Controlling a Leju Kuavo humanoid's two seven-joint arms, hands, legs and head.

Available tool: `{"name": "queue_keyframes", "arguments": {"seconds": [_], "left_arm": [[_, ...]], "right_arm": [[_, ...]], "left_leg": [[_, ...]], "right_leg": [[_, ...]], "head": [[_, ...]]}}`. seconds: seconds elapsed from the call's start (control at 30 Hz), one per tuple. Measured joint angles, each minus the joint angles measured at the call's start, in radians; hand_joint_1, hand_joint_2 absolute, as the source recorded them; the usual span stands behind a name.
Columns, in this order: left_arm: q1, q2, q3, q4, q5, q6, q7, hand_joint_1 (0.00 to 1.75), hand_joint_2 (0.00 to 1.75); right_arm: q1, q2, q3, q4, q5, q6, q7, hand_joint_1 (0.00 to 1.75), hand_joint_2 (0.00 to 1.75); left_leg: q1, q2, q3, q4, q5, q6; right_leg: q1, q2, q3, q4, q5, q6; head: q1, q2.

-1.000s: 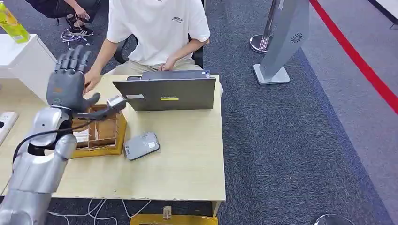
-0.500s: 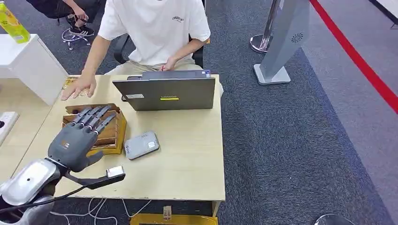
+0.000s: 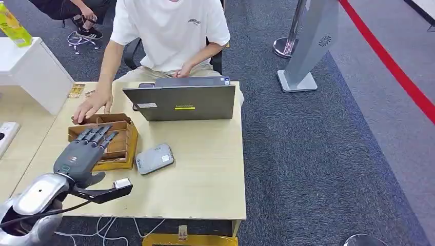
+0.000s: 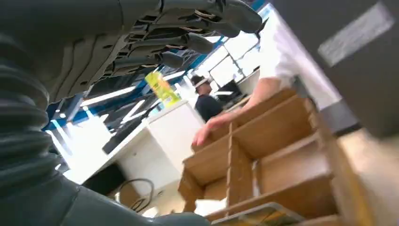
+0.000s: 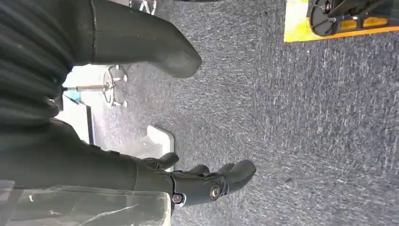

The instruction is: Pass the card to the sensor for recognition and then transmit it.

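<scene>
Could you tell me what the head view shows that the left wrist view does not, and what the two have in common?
Head view alone: the grey card reader lying on the table beside the wooden box, the laptop's whole grey lid, and the carpet with a red line.

Left wrist view alone: the box's inner compartments seen from low down, with a card lying in the nearest one.

Both: the left robot hand, fingers spread over the wooden box, holding nothing, the person's hand at the box's far edge, and the yellow-green carton on the white cabinet.

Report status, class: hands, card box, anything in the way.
Left hand open above wooden box. Right hand open, hanging. Person's hand on box's far edge.
</scene>
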State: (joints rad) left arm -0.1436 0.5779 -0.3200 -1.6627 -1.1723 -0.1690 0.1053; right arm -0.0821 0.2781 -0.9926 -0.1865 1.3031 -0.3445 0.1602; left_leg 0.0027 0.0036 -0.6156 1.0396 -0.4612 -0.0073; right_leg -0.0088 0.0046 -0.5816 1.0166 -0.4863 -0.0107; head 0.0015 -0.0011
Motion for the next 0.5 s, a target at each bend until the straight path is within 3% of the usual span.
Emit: {"name": "queue_keyframes", "arguments": {"seconds": [0.27,0.5], "left_arm": [[-0.017,-0.056,0.007,0.193,-0.043,0.048,-0.003,0.00,1.75],[-0.010,-0.099,0.008,0.227,-0.075,0.091,0.001,0.00,1.75]], "right_arm": [[0.000,0.000,0.015,0.000,0.019,0.010,0.000,0.00,1.75],[0.000,0.000,0.016,0.000,0.022,0.013,0.000,0.00,1.75]], "left_leg": [[0.000,0.000,0.000,0.000,0.000,0.000],[0.000,0.000,0.000,0.000,0.000,0.000]], "right_leg": [[0.000,0.000,0.000,0.000,0.000,0.000],[0.000,0.000,0.000,0.000,0.000,0.000]], "head": [[0.000,0.000],[0.000,0.000]]}}
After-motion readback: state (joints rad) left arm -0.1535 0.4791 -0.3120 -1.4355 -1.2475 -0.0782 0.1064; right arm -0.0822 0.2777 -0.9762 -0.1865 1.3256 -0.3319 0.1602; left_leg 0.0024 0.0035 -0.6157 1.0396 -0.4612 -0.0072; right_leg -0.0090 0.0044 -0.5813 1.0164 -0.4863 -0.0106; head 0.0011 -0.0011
